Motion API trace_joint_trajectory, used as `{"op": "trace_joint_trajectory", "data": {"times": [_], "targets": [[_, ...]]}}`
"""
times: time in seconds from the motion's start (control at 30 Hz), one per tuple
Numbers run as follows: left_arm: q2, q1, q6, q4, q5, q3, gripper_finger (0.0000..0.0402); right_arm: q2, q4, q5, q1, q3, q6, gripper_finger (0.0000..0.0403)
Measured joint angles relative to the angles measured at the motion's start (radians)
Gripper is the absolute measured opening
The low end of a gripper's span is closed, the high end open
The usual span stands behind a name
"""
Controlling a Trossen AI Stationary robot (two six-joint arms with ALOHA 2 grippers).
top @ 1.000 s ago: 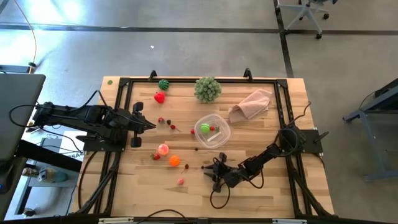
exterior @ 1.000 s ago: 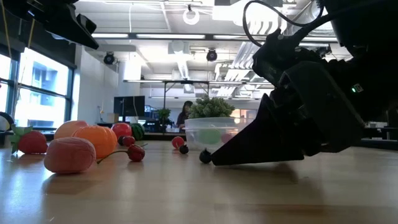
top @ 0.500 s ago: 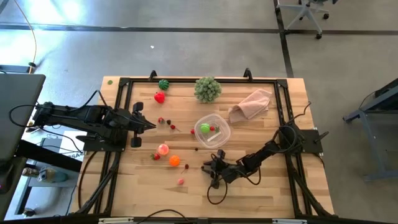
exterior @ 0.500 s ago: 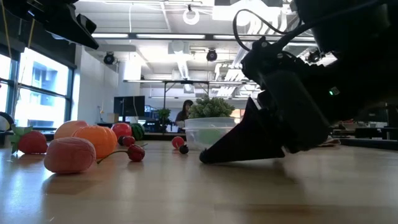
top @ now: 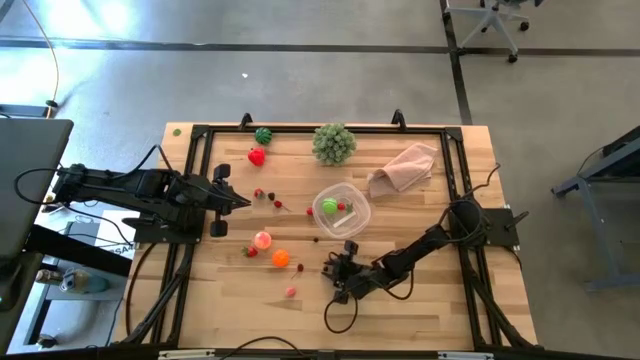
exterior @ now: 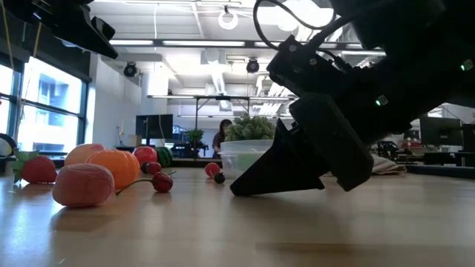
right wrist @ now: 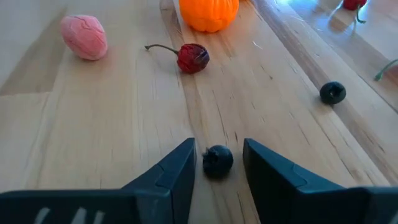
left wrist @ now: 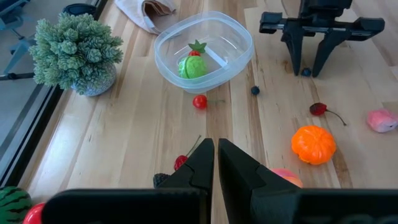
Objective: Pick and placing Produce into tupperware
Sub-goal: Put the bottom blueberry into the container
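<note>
My right gripper [top: 333,272] is low over the table's near middle, open. A small dark berry [right wrist: 217,160] lies on the wood between its two fingers [right wrist: 180,169], closer to one of them and apart from both. The left wrist view shows the same berry [left wrist: 306,72] between those fingers. The clear round tupperware [top: 342,210] stands just beyond, with a green piece [left wrist: 188,66] and a red one inside. An orange [top: 280,258], a cherry [right wrist: 193,58], a pink piece [right wrist: 84,37] and a second dark berry [right wrist: 333,93] lie around. My left gripper [top: 245,203] hangs shut at the left.
A pale green leafy ball [top: 334,143] and a pink cloth [top: 405,167] sit at the far side. A red fruit [top: 257,156] and a dark green one [top: 263,135] lie at the far left. A black frame [top: 200,180] borders the table. Bare wood lies at the near right.
My right gripper has slid low over the table toward its left edge, rolling a little. Its fingers now stand on either side of the dark berry, which earlier lay just ahead of their tips. The berry has stayed put.
</note>
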Motion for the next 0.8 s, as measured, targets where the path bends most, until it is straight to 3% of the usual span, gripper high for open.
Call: {"op": "trace_joint_trajectory", "data": {"times": [0.37, 0.8], "targets": [[0.000, 0.000, 0.000, 0.000, 0.000, 0.000, 0.0014, 0.001, -0.044, -0.007, 0.020, 0.001, 0.052, 0.0101], [0.000, 0.000, 0.000, 0.000, 0.000, 0.000, 0.0014, 0.001, -0.057, -0.009, 0.023, 0.001, 0.102, 0.0098]]}}
